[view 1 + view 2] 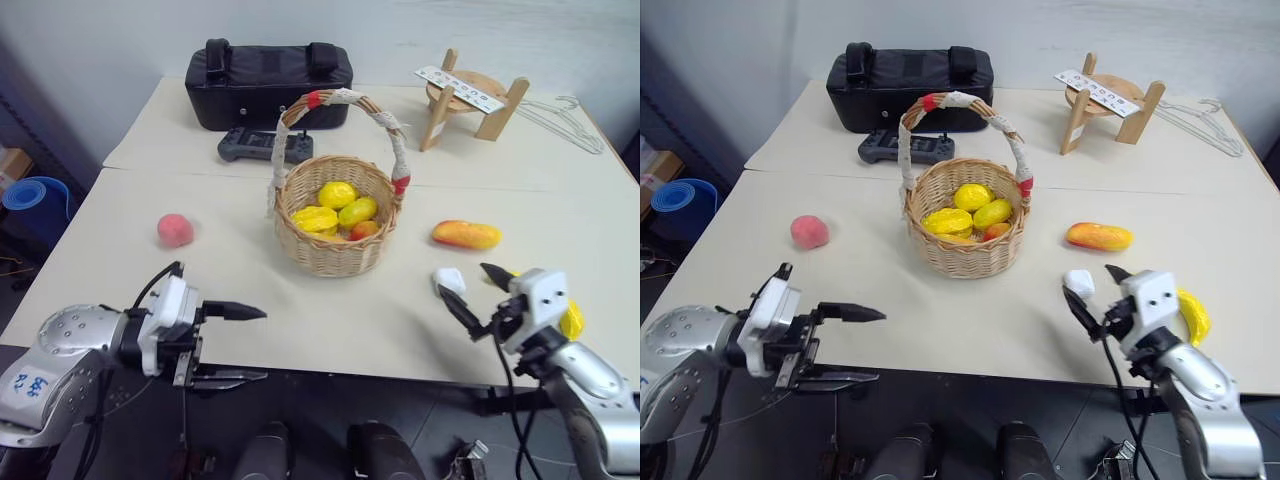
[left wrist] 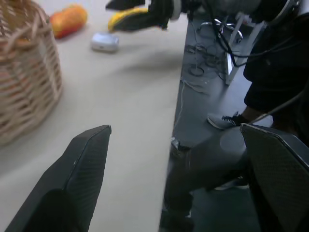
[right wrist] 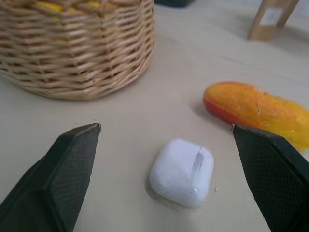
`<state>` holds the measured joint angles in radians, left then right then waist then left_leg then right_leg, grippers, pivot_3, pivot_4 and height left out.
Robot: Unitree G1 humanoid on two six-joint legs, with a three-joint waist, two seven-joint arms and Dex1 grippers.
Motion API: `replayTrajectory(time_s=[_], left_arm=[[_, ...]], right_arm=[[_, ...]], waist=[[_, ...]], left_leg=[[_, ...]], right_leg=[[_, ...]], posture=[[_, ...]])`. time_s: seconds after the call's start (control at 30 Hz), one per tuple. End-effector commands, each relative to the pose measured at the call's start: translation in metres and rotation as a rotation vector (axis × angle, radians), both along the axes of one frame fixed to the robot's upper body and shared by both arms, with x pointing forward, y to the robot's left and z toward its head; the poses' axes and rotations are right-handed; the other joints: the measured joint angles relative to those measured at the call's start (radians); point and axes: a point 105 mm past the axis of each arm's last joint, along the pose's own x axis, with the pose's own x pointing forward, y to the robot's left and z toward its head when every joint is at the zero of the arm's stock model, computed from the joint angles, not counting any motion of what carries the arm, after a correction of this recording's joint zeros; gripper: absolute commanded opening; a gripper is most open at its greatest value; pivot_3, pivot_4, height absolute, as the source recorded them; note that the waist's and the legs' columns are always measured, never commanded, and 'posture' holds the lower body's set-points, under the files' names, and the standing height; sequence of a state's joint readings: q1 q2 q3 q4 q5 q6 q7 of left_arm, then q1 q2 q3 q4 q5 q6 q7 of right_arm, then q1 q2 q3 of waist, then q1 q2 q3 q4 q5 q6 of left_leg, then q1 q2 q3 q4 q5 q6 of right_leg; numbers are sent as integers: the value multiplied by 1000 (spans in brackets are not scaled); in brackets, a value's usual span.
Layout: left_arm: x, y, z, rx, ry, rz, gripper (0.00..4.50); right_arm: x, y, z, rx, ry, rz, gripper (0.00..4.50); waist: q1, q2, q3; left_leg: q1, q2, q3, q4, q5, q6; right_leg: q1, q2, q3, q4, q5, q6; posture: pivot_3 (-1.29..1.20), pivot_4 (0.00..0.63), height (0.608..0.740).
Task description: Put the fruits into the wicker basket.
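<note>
Mango (image 1: pixel 466 235) looks light, smooth and slippery; I'd pinch its middle with my right gripper (image 1: pixel 478 292), both grippers spread empty.

One basket (image 1: pixel 335 250), one peach (image 1: pixel 175 230), one mango (image 1: pixel 466 235), one banana (image 1: pixel 1192 317)

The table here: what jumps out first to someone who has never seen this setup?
The wicker basket mid-table, already holding yellow fruits. A peach lies apart to its left and a mango to its right. Both open grippers, left gripper and right gripper, sit at the near edge.
</note>
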<state>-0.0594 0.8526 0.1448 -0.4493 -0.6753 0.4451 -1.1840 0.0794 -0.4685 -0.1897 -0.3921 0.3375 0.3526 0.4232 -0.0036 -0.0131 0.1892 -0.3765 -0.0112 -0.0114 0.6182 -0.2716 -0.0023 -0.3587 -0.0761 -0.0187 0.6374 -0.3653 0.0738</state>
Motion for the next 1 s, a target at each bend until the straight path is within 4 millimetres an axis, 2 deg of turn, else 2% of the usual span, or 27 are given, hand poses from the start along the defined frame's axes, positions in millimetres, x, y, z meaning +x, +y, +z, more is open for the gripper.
replayTrajectory(time_s=[0.03, 0.17, 0.33, 0.47, 0.53, 0.6, 0.63, 0.67, 0.73, 0.77, 0.8, 0.87, 0.93, 1.0], left_arm=[[-1, -4, -11, 27, 38, -37, 4500], [-2, -3, -16, 47, 35, -62, 4500], [10, -6, -12, 27, -37, -38, 4500], [21, -11, -5, -20, -71, -28, 4500], [24, -14, -3, -34, -77, -27, 4500], [26, -15, -2, -45, -82, -23, 4500], [28, -15, 0, -63, -83, -12, 4500], [29, -15, 3, -84, -88, -1, 4500], [30, -15, 9, -125, -97, 17, 4500], [29, -16, 15, -152, -97, 19, 4500], [27, -17, 19, -169, -95, 19, 4500], [27, -21, 26, -207, -84, 22, 4500], [30, -29, 26, -217, -83, 8, 4500], [31, -34, 24, -209, -86, -8, 4500]], right_arm=[[15, -6, -16, -46, 32, -91, 4472], [31, -17, -16, -58, 5, -219, 4472], [34, -16, -25, -12, 67, -259, 4472], [33, -6, -30, 63, 119, -188, 3228], [32, -5, -20, 78, 81, -156, 2497], [29, -6, -9, 89, 36, -129, 2371], [23, -7, 4, 107, -14, -99, 2370], [16, -12, 27, 103, -127, -84, 2370], [0, -36, 58, 104, -280, -165, 2370], [-10, -66, 67, 109, -323, -285, 2370], [-19, -85, 72, 115, -342, -366, 2370], [-29, -111, 70, 93, -316, -440, 2370], [-21, -160, 51, 51, -164, -612, 2370], [-16, -191, 43, 86, -76, -727, 2370]], waist=[[-1, 0, 0], [-3, 1, 0], [-2, 1, 0], [-1, 0, 0], [-1, 0, 0], [-1, 0, 0], [-1, 1, 0], [-1, 2, 1], [0, 3, 2], [0, 3, 2], [0, 3, 2], [4, 3, 2], [1, 3, 2], [-3, 3, 2]], left_leg=[[0, 0, 1, 0, 0, 0], [-1, 0, 3, 0, 0, 0], [0, 1, 2, 1, 1, 0], [1, 1, 2, 4, 1, 0], [1, 1, 2, 5, 1, 1], [1, 1, 2, 5, 1, 1], [1, 1, 2, 4, 1, 1], [0, 1, 2, 4, 1, 1], [-2, 1, 3, 4, 0, 1], [-2, 1, 3, 4, 0, 1], [-2, 1, 3, 5, 0, 1], [-2, 1, 2, 6, 0, 1], [-1, 1, 2, 8, 0, 1], [2, 1, 5, 11, 0, 3]], right_leg=[[0, 0, 0, 0, 0, 0], [-2, 1, 1, 0, 0, 1], [-2, 2, 1, 4, 0, 1], [0, 2, 1, 7, 0, 1], [0, 2, 1, 8, 0, 1], [-1, 2, 1, 8, 0, 1], [-1, 2, 1, 8, 0, 1], [-1, 2, 1, 8, 0, 1], [-3, 2, 1, 7, 0, 1], [-3, 2, 1, 7, 0, 2], [-2, 2, 1, 7, 0, 2], [-1, 2, 1, 7, 0, 2], [1, 3, 1, 7, 1, 3], [4, 3, 4, 7, 3, 5]], posture=[[0, 150, 740], [0, 150, 740], [0, 150, 740], [0, 150, 740], [0, 150, 740], [0, 150, 740], [0, 150, 740], [0, 150, 740], [0, 150, 740], [0, 150, 740], [0, 150, 740], [0, 150, 740], [0, 150, 740], [0, 150, 740]])
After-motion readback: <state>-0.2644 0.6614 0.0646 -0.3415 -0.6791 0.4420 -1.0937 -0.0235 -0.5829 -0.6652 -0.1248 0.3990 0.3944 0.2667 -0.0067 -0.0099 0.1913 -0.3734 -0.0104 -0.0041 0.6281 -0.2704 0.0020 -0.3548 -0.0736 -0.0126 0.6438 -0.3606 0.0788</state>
